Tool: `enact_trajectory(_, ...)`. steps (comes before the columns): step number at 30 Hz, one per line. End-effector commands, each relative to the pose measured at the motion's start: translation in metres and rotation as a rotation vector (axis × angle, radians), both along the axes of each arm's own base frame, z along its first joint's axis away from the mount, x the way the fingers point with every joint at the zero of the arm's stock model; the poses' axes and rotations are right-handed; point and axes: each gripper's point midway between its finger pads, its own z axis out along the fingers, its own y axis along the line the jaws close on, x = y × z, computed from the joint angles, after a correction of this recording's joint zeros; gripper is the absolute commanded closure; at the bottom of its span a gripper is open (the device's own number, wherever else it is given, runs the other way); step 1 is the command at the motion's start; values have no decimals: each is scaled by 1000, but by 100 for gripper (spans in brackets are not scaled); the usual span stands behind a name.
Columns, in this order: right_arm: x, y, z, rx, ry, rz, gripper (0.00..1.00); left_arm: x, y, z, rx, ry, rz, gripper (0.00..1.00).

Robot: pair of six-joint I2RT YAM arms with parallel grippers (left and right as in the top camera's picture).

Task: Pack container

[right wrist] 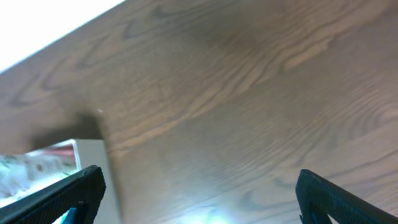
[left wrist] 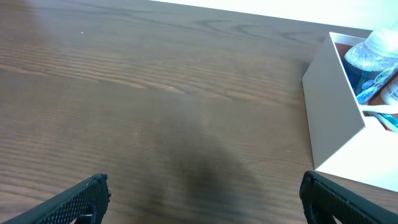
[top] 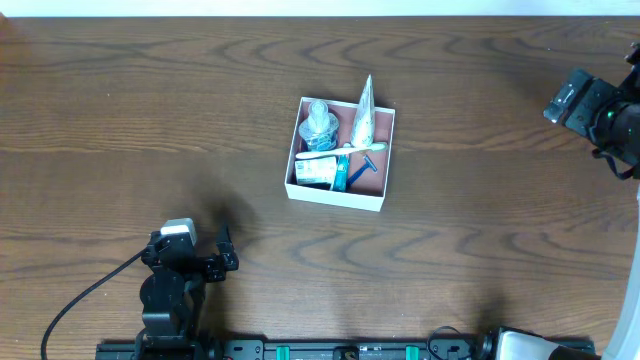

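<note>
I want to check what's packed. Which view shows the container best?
Overhead: the whole container, inside included, shows from above. Left wrist shows only two white walls and some of the inside; right wrist just a sliver.

evenly and brightly lit overhead, sharp. soft shadow on bench (left wrist: 199, 171) at 6 o'clock in left wrist view. blurred right wrist view, glare at 6 o'clock.

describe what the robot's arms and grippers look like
Both arms are black and blocky. The left arm has a pale grey block near its wrist and a black cable trailing off it. The right arm carries a similar grey block. The left gripper and right gripper have flat black fingers with a fine dimpled texture.
</note>
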Motion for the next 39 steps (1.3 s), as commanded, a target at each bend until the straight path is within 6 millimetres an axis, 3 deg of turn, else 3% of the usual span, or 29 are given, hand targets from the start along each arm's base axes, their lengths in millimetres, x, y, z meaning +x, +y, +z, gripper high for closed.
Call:
enact_trajectory(1,0,-3,5,-120,10,142,1,0,1,-7,-7,9,9,2)
enact_trajectory(8,25,34,39,-199,-263,372,1,0,1,-7,-7,9,9,2)
enact_trajectory(12,19,42,28,-224,-335,389,1,0,1,-7,-7,9,9,2)
enact_trajectory(27,-75,54,-140,-233,-361,386,1,0,1,-7,-7,9,9,2)
enact_trajectory(32,-92,58,-176,-240,-402,388,1,0,1,-7,-7,9,9,2)
enact_trajectory(39,-103,64,-205,-232,-444,402,1,0,1,-7,-7,9,9,2)
